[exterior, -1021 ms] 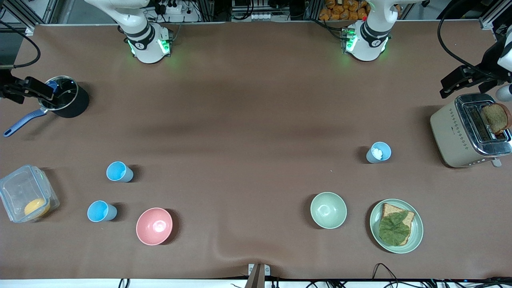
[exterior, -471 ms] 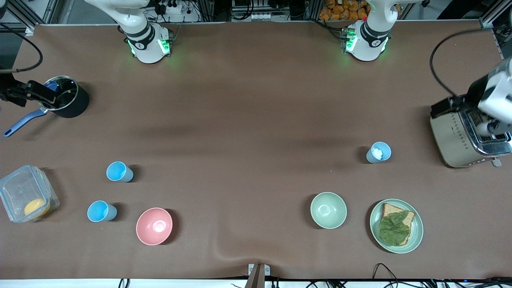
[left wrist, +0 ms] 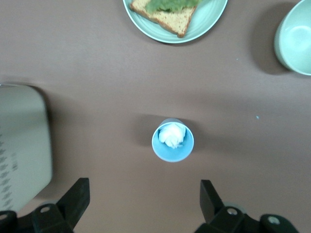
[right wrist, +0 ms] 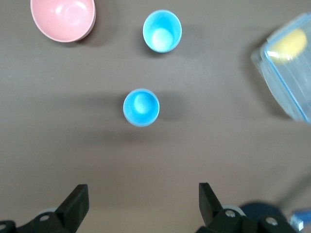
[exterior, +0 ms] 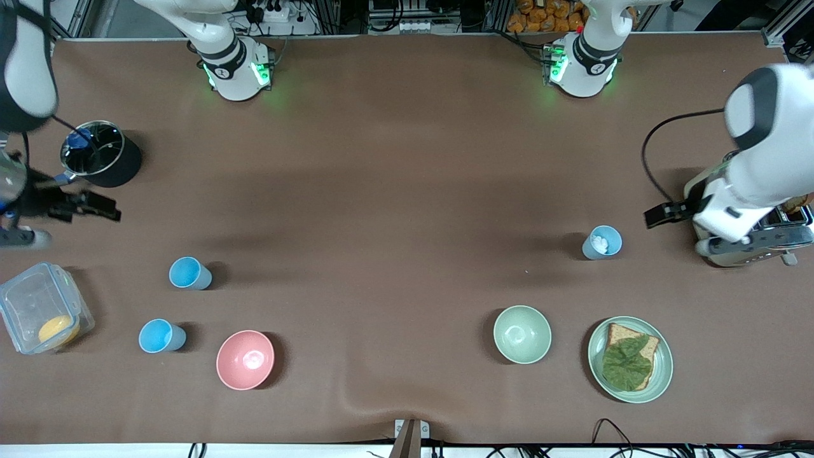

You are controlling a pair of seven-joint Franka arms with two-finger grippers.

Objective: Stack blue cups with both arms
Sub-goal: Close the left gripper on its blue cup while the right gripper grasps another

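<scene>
Three blue cups stand upright on the brown table. Two sit toward the right arm's end: one (exterior: 189, 273) farther from the front camera, one (exterior: 161, 336) nearer, beside the pink bowl. Both show in the right wrist view (right wrist: 141, 107) (right wrist: 162, 30). My right gripper (exterior: 105, 208) is open and empty, up in the air between the pot and these cups. The third cup (exterior: 601, 242), with something white inside, stands toward the left arm's end and shows in the left wrist view (left wrist: 172, 141). My left gripper (exterior: 655, 216) is open and empty, above the table between this cup and the toaster.
A pink bowl (exterior: 245, 359), a pale green bowl (exterior: 522, 334) and a plate (exterior: 661, 375) with bread and a leaf sit near the front edge. A toaster (exterior: 712, 216) stands at the left arm's end. A black pot (exterior: 121, 166) and a clear container (exterior: 38, 305) stand at the right arm's end.
The left gripper swung away from the toaster's top toward the cup with the white thing. The right gripper left the pot and moved toward the two cups. No cup has moved.
</scene>
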